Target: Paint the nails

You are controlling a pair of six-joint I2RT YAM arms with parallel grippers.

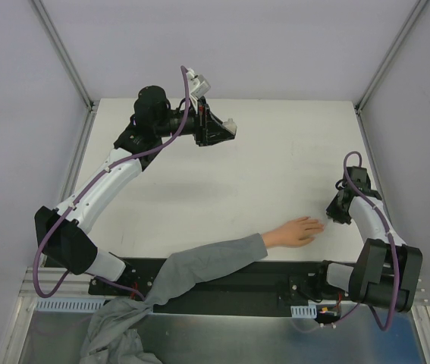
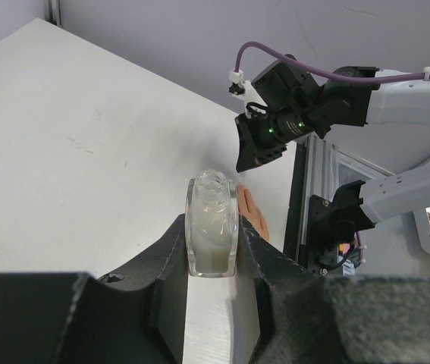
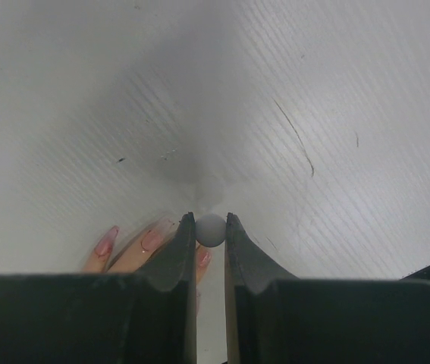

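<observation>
Well back by the far edge of the bench point(image 1: 275, 163), left pincer point(image 1: 230, 129) closed narrow on a small clear bottle point(image 2: 212, 227), held above the surface. Bottle gripped by its flat sides between the two black fingers point(image 2: 167, 262), glass cloudy-pale, neck open and pointing up.

Down at the near edge, toward the right corner, a pale peach hand point(image 1: 294, 231) lying flat, grey sleeve point(image 1: 207, 262) trailing back off the near edge. Fingertips aimed at the right edge. At those fingertips, the nails point(image 3: 151, 240): three showing in the right wrist view, pink, glossy, long and tapered. Too small to make out from above.

Low over the bench just beside those fingertips, near the right edge, right pincer point(image 3: 211, 221), pinched almost closed on a small pale grey round knob point(image 3: 211, 232). Knob caught between the two tips; underside hidden, so brush or not impossible to tell. One nail tucked against the finger on that view's left side point(image 3: 175, 262), partly covered by it. Other two nails further out to the same side, apart from the pincer. Contact between knob and nail impossible to judge.

Two pincers well apart: one at the far edge, the other by the right edge.
</observation>
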